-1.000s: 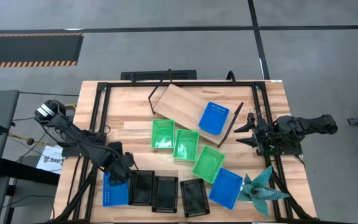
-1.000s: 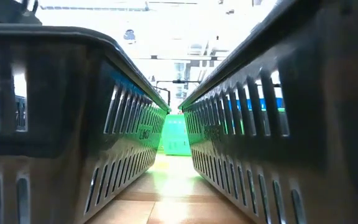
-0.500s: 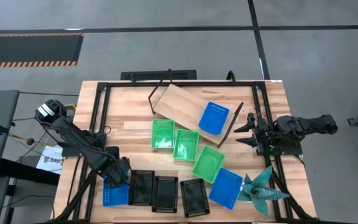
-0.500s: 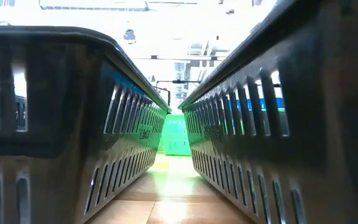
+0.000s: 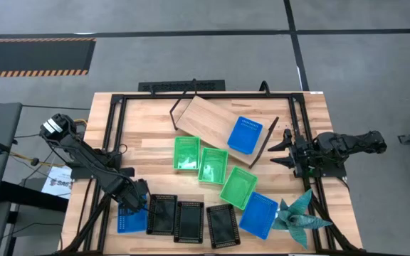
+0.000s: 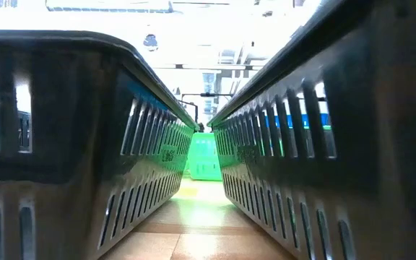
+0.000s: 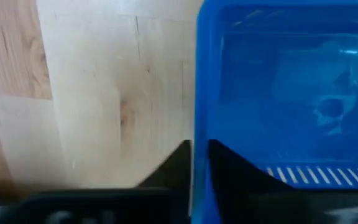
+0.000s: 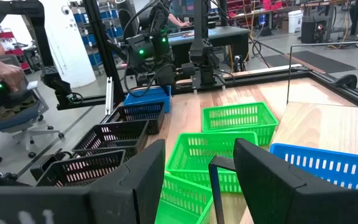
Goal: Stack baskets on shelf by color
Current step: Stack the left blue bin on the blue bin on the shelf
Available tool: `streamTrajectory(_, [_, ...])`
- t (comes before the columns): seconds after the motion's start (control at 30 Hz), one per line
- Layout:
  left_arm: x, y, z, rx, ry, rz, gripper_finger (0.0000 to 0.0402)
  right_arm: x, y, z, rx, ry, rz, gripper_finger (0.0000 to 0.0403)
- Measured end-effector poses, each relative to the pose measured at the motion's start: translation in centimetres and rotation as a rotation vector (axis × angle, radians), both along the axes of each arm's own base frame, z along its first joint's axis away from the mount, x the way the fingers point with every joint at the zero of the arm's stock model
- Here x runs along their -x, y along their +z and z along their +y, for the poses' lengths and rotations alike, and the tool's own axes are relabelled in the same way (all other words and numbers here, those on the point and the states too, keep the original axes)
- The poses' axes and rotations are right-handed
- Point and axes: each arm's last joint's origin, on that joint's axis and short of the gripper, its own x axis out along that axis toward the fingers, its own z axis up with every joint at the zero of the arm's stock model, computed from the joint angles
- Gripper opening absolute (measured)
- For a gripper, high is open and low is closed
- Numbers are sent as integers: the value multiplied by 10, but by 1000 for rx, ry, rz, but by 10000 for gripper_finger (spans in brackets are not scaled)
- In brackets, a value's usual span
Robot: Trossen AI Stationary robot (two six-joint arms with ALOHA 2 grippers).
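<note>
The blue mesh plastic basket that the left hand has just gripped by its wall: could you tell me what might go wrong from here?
The left hand pinches only one thin wall of the blue mesh plastic basket, so it may tilt or slip when lifted. A black mesh plastic basket sits right beside it and could get dragged. The light wooden shelf board is far across the table.

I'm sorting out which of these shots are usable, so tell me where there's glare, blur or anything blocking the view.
Low view: two black baskets fill the frame, close and soft, with blown-out ceiling light above; only a green basket shows between them. Left wrist view: the blue basket and the left claw are blurred from closeness. High view: evenly lit and sharp. Right wrist view: clear.
</note>
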Motion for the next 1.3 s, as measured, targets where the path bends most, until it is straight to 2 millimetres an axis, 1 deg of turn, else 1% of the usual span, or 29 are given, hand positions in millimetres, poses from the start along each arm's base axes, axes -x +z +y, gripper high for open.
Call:
streamTrajectory(0.03, [0, 0, 0, 6, -4, 4, 13, 0, 0, 0, 0, 0, 0, 214])
streamTrajectory(0.17, [0, 2, -1, 29, 8, 27, 8, 0, 0, 0, 0, 0, 0, 214])
streamTrajectory(0.27, [-3, 13, -5, 43, 12, 34, 2, 0, 0, 0, 0, 0, 0, 214])
streamTrajectory(0.4, [-8, 38, -9, 32, 12, 41, 0, 0, 0, 0, 0, 0, 0, 214])
streamTrajectory(0.53, [-12, 70, -11, -5, 12, 28, 0, 0, 0, 0, 0, 0, 0, 214])
streamTrajectory(0.7, [-21, 108, -8, -77, 22, -79, 0, 0, 0, 0, 5, 0, 2, 214])
streamTrajectory(0.8, [-33, 126, 0, -124, 12, -183, 0, 0, 0, 0, 11, 1, 1, 214])
streamTrajectory(0.9, [-46, 139, 13, -171, -23, -257, 0, 0, 0, 0, 11, 1, 2, 214])
streamTrajectory(1.13, [-81, 170, 59, -338, -106, -450, 0, 0, 0, 0, 12, 1, 3, 214])
streamTrajectory(1.3, [-111, 189, 90, -427, -232, -639, 0, 0, -1, 0, 12, 1, 5, 214])
